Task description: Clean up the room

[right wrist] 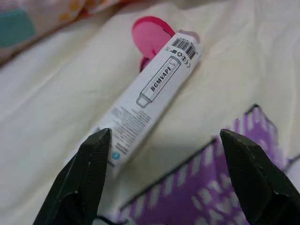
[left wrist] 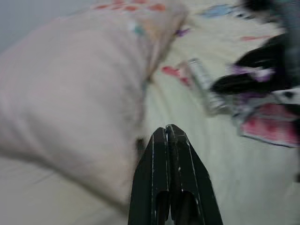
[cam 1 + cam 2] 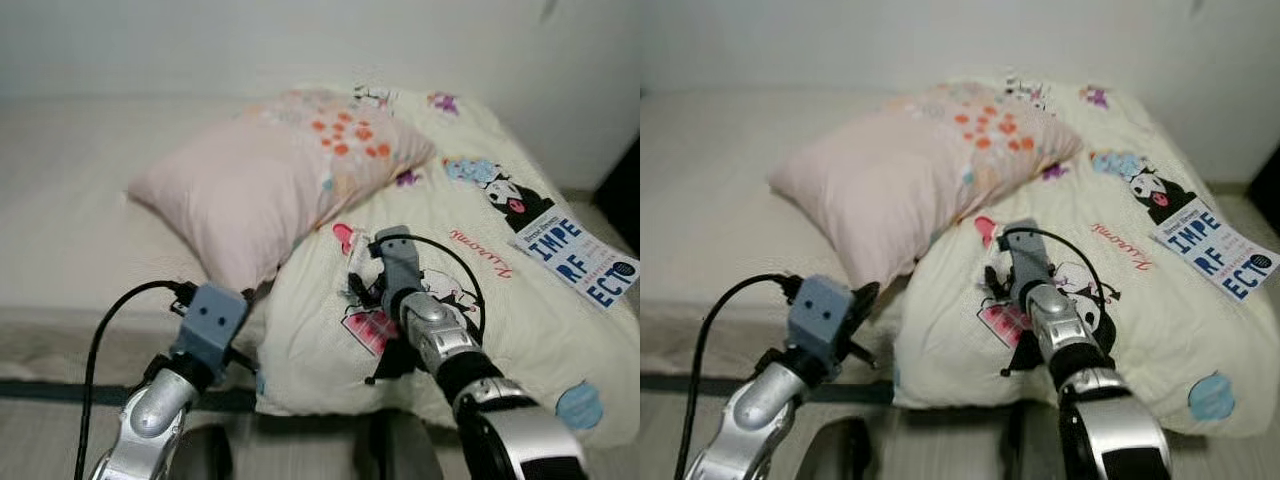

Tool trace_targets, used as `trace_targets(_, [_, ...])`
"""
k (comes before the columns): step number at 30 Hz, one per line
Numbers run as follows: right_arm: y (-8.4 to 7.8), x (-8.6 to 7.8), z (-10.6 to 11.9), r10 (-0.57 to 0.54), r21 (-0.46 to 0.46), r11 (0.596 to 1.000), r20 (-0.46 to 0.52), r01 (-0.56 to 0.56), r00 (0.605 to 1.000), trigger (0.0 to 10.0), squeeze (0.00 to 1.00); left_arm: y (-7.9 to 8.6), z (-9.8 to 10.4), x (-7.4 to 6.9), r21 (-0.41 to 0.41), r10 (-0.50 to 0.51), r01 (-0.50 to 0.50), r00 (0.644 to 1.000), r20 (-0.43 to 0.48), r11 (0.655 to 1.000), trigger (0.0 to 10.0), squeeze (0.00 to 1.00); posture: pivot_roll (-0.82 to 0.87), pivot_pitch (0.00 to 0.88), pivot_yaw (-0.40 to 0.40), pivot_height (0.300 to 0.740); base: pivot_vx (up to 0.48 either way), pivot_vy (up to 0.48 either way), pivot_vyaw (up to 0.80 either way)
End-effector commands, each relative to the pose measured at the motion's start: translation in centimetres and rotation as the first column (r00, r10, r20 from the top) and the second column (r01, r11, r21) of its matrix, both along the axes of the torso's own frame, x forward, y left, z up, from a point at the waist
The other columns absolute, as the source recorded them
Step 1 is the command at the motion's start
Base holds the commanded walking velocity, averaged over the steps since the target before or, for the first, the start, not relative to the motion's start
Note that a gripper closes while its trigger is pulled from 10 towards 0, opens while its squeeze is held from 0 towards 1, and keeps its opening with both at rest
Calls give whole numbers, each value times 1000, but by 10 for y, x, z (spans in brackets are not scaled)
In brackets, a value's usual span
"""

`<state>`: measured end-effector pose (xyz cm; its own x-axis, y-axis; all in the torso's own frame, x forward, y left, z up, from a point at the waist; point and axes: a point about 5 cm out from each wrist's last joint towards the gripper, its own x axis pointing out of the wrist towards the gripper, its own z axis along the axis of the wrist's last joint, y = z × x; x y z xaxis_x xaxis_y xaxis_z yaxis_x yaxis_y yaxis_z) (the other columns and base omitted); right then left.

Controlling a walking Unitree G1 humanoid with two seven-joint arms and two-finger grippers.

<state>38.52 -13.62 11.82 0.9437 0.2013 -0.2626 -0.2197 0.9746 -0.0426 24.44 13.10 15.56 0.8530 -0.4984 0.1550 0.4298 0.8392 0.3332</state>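
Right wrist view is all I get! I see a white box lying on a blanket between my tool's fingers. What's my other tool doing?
Observer: The left tool is shut, holding nothing, and points toward a pink pillow.
Operator: Is that pillow near my box?
Observer: Yes. The white box lies on a cartoon-print duvet, just beside the pillow's lower edge, in front of your open right tool.
Operator: Anything else to tidy?
Observer: A book with big blue letters lies on the duvet, far to the robot's right.
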Motion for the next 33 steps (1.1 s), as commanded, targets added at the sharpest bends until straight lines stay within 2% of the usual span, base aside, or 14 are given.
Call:
trace_targets(1, [0,-2,-6,-5,26,1000,-25,5,1000,10000,1000,-1,-3,-3,13,-23,24,999,-22,1000,10000,0,114,272,-56,556,0,0,0])
trace_targets(5, [1,5,3,-49,110,992,-56,55,997,10000,1000,-9,2,-8,63,-129,130,991,-27,990,10000,0,123,286,-53,556,0,0,0])
trace_targets(12, [0,8,8,-71,155,984,-84,83,994,10000,1000,-11,7,-9,80,-146,147,989,-17,986,10000,0,135,282,-58,556,0,0,0])
trace_targets(13, [0,8,8,-71,159,984,-87,84,994,10000,839,-11,7,-10,85,-151,152,988,-18,985,10000,0,135,282,-58,556,0,0,0])
trace_targets(14, [0,8,8,-66,161,984,-90,80,994,10000,525,-10,8,-10,85,-149,150,989,-18,985,10000,0,141,279,-57,556,0,0,0])
trace_targets(15, [0,8,8,-62,161,984,-91,76,994,10000,525,-10,8,-10,85,-148,149,989,-19,985,10000,0,141,279,-57,556,0,0,0])
trace_targets(16, [1,8,7,-56,158,985,-93,71,994,10000,0,-9,8,-11,87,-145,146,989,-19,985,10000,0,141,278,-57,556,0,0,0])
trace_targets(21, [2,7,6,-50,181,981,-111,70,993,10000,0,-7,10,-11,101,-137,137,990,-7,985,10000,0,145,278,-61,556,0,0,0])
trace_targets(22, [2,7,5,-50,191,979,-116,72,992,8157,0,-6,11,-11,97,-134,134,991,-6,986,10000,0,147,277,-60,556,0,0,0])
trace_targets(25, [2,7,5,-51,192,979,-117,73,992,8157,0,-6,11,-10,96,-134,134,991,-7,986,10000,0,147,277,-60,556,0,0,0])
trace_targets(26, [1,7,5,-56,198,977,-119,79,991,1137,0,-8,12,-11,94,-140,140,990,-7,986,10000,0,151,274,-60,556,0,0,0])
trace_targets(27, [0,7,5,-61,201,976,-122,85,991,0,0,-9,12,-11,92,-149,149,989,-9,985,10000,0,151,272,-65,556,0,0,0])
trace_targets(33, [-3,7,4,-67,210,973,-125,93,990,0,0,-12,13,-11,91,-154,155,988,-9,984,10000,0,148,261,-66,556,0,0,0])
